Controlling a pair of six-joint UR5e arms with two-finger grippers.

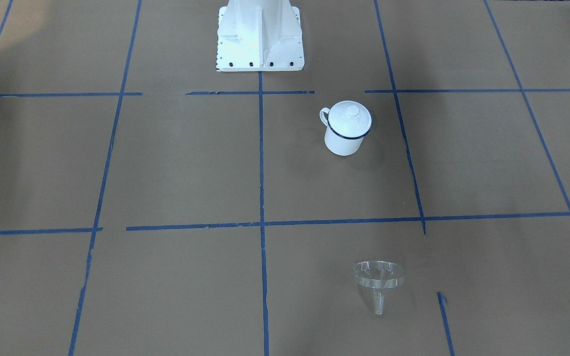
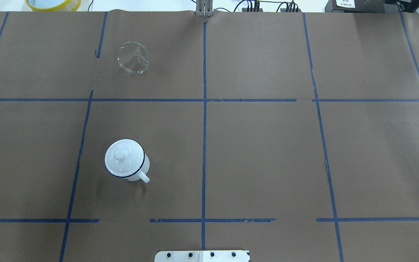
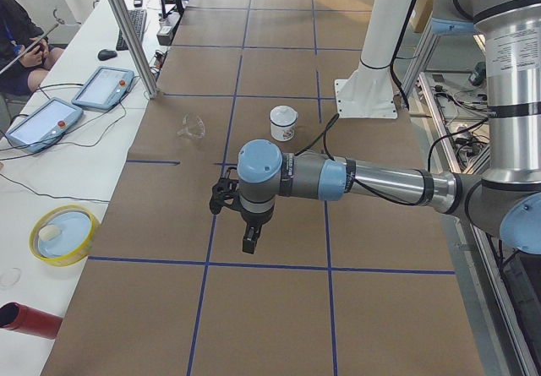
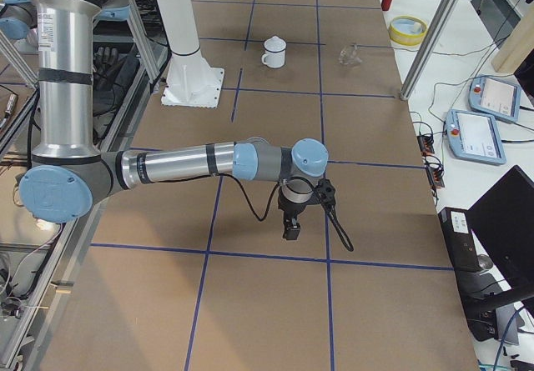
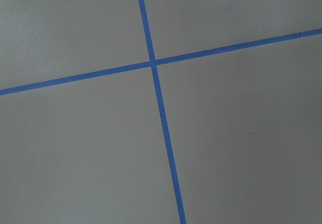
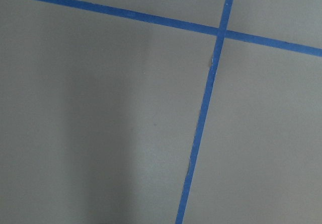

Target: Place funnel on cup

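Left gripper (image 3: pixel 247 241) hangs above the table (image 2: pixel 267 163), well apart from both items; whether it is parted or closed cannot be told. The cup (image 1: pixel 343 143) stands upright with a white knobbed lid (image 1: pixel 349 117) on it. The funnel (image 1: pixel 379 276) sits well apart, untouched. Right gripper (image 4: pixel 291 229): open. Judged progress: nothing done; lid removal, pick-up and placement remain.

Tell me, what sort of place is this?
Probably a robotics lab or test room: a robot arm reaches over a paper-covered table marked with blue tape lines, and control tablets lie on a side bench.
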